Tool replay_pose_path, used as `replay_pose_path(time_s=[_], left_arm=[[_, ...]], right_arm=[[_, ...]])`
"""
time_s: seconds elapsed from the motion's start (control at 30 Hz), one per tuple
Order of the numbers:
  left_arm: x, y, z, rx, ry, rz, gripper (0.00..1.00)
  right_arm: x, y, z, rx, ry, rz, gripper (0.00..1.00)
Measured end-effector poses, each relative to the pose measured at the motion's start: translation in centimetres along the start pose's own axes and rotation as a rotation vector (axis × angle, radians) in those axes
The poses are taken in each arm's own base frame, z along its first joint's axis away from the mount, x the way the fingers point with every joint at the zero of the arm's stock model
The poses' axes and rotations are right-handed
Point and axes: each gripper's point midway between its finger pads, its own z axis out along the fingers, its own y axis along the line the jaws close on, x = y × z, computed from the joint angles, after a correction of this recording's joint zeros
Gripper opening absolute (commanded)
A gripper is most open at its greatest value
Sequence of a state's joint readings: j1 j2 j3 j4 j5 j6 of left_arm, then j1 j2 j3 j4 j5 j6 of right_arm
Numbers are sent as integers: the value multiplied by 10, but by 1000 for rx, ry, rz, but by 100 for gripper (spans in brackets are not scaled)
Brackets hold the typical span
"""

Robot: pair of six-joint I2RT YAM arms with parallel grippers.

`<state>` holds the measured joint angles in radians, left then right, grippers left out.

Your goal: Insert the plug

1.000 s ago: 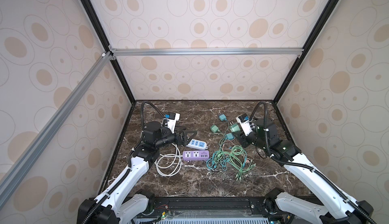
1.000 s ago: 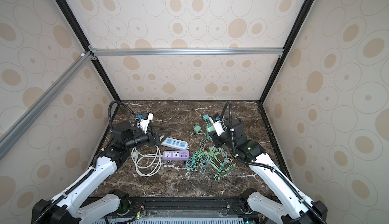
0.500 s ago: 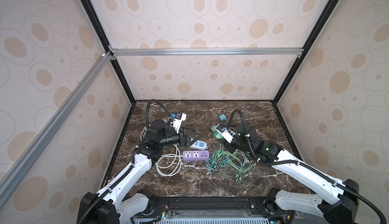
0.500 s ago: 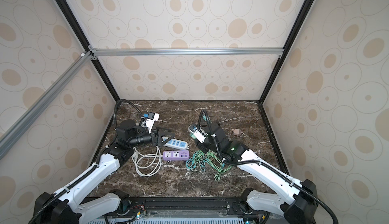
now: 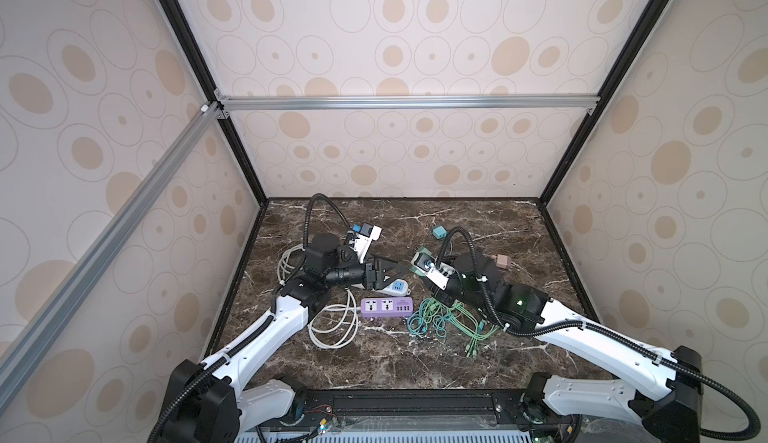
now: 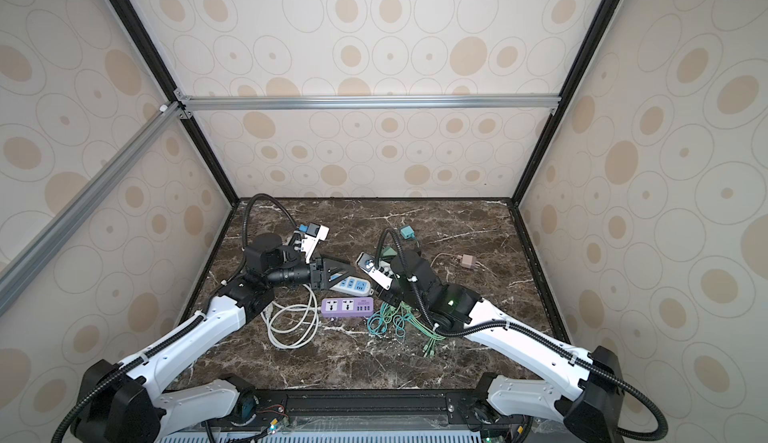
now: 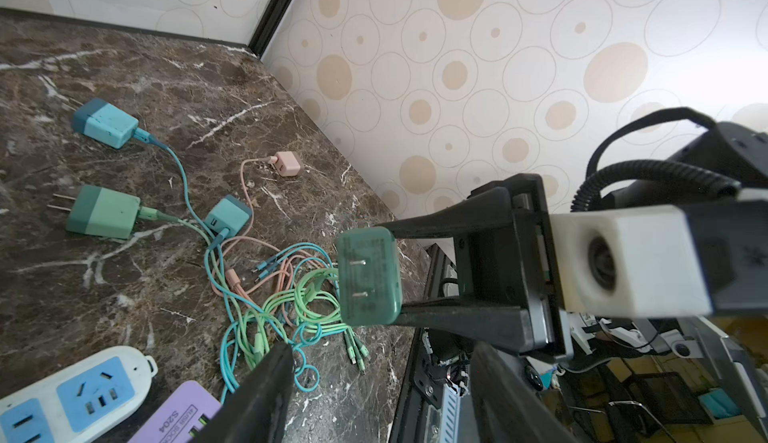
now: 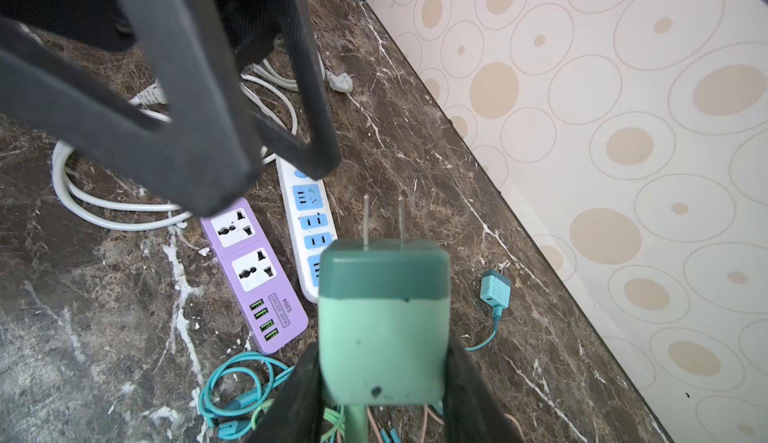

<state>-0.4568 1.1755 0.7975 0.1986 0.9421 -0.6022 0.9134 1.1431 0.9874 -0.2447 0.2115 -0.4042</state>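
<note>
Overhead, in both top views, the left claw (image 5: 401, 272) reaches over the white power strip (image 5: 397, 287), its two black fingers apart with nothing between them. Nearer the robot's base, the purple power strip (image 5: 386, 307) lies flat on the desk (image 5: 415, 220) with its sockets up. A tangle of green and teal cables (image 5: 440, 322) lies just beside it. The right arm's wrist camera (image 5: 424, 262) hides what that arm carries.

From the left wrist, the right claw (image 7: 374, 275) is clenched on the green plug (image 7: 368, 291), one finger against each side. It holds the plug clear of the desk, with the two flat prongs facing the lens. The left claw's own fingers (image 7: 257, 395) stand spread and empty at the frame's edge. Farther back, a second green plug (image 7: 104, 212) and a pink plug (image 7: 284, 163) lie loose on the desk.

From the right wrist, the green plug fills the middle of the view, its prongs aimed toward the two strips, which lie side by side. The left claw hangs above them, released.
</note>
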Motion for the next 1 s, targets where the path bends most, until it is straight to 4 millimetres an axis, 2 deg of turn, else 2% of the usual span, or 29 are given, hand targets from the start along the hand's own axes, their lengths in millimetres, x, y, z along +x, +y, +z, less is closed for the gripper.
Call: replay_pose_path(time_s=[0.27, 0.5, 0.8, 1.0], left_arm=[[8, -1, 9, 18, 33, -16, 60], [9, -4, 11, 31, 42, -17, 50], [12, -1, 15, 30, 57, -30, 40], [11, -1, 16, 24, 60, -30, 29]], right_arm=[[-5, 6, -1, -9, -14, -33, 34], [-8, 15, 3, -23, -22, -68, 34], [-15, 16, 4, -12, -41, -82, 34], [-17, 17, 4, -5, -45, -94, 35]])
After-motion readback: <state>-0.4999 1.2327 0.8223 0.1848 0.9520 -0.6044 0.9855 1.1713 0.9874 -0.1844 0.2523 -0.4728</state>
